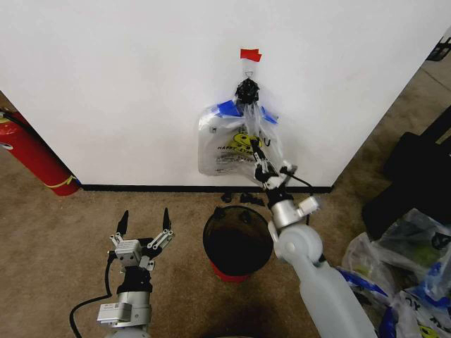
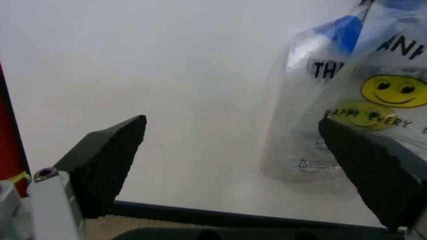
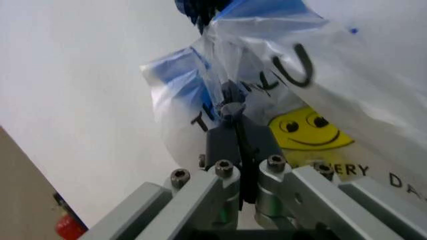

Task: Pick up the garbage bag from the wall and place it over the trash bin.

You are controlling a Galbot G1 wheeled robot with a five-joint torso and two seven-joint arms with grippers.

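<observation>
Head view: see-through garbage bag (image 1: 236,144), blue handles, yellow smiley.

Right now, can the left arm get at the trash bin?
Probably yes. The left end effector hovers open above bare carpet just beside the trash bin, with nothing between them. The right end effector is up at the garbage bag, clear of that path.

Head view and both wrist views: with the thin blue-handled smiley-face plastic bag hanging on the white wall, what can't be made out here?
- Metal hook, head view: its tip is covered by the thin blue-handled smiley-face plastic bag handles bunched over it.
- Bag lettering, left wrist view: cut off at the frame edge and by the left gripper's right finger.
- Small round red-bodied trash bin, head view: the right arm covers one side.
- Right gripper, right wrist view: shut on plastic; layers unclear.
</observation>
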